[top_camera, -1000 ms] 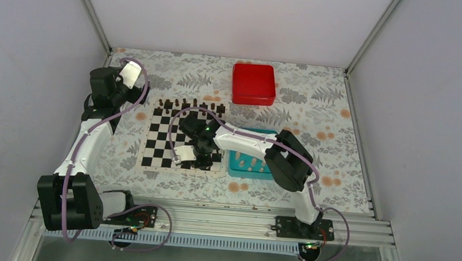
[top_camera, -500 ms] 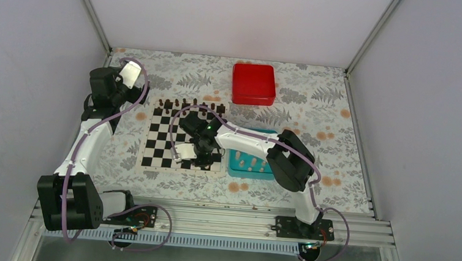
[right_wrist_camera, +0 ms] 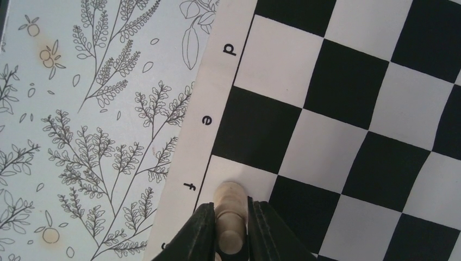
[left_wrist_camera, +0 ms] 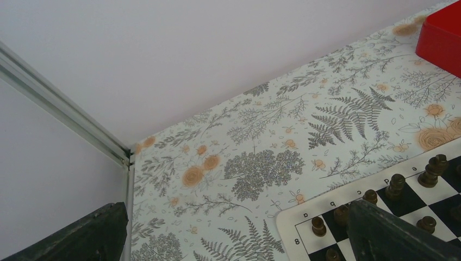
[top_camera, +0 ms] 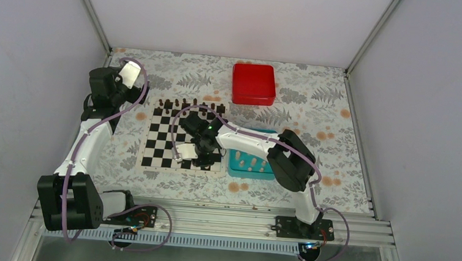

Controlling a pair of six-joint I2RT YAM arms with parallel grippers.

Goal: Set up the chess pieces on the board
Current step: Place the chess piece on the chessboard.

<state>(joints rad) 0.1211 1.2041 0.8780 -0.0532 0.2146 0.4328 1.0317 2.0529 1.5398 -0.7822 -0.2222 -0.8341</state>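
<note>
Floral-papered worktop (top_camera: 316,112) inside a white-walled cell; the right fingers (right_wrist_camera: 194,235) are opening around a pale chess piece (right_wrist_camera: 230,202), its end over the white edge-row square by the letter f, at the near edge of the board (right_wrist_camera: 348,87); over the past second the arm has barely shifted there, which suggests the piece is being set down; more pale pieces (top_camera: 252,163) wait in the teal tray (top_camera: 250,175) just right of the board; dark chessmen (top_camera: 184,104) line its far edge; the left fingers (left_wrist_camera: 81,236), spread wide, hang off the board's far-left corner.
</note>
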